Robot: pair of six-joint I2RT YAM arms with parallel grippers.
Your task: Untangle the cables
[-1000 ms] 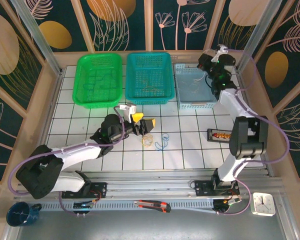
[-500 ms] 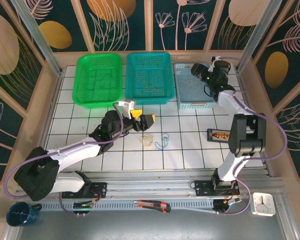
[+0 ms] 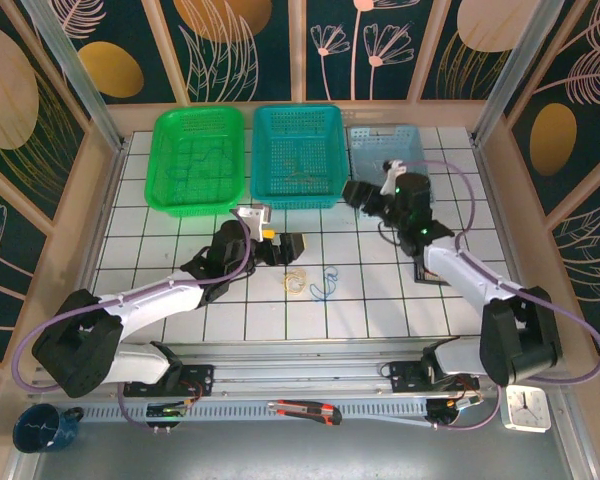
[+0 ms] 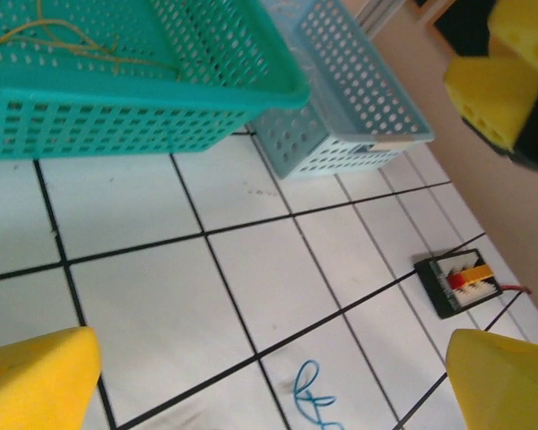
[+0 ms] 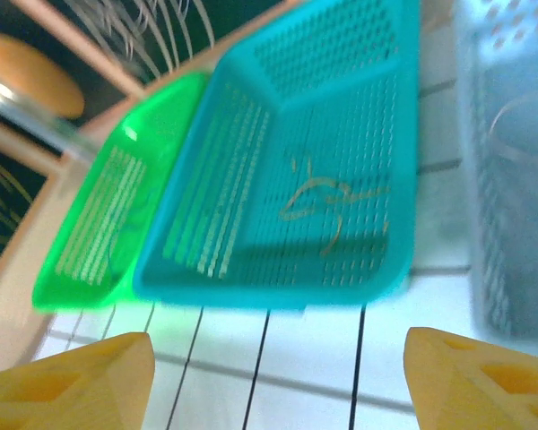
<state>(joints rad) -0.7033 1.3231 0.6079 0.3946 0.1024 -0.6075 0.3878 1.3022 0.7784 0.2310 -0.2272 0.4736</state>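
Note:
A yellow-tan cable loop [image 3: 295, 283] and a blue cable [image 3: 325, 288] lie side by side on the white tiles. My left gripper [image 3: 283, 245] hovers open just above and left of them. In the left wrist view the blue cable [image 4: 314, 396] lies low between that gripper's [image 4: 269, 367] yellow fingertips [image 4: 40, 381], untouched. My right gripper [image 3: 362, 195] is open over the tiles in front of the teal basket [image 3: 298, 155]. Tan wires [image 5: 323, 202] lie in that basket [image 5: 278, 278], and the right gripper [image 5: 278, 381] holds nothing. A green wire [image 3: 205, 160] lies in the green basket [image 3: 198, 200].
A light-blue basket [image 3: 380, 140] stands to the right of the teal one. A small black box [image 4: 457, 282] with red and yellow parts sits on the tiles to the right of the cables. A utility knife [image 3: 305, 410], a clock [image 3: 527, 407] and a mug [image 3: 40, 428] lie at the near rail.
My right arm has swung from over the light-blue basket down and left to the front of the teal basket. The left gripper has barely shifted; the cables lie as before.

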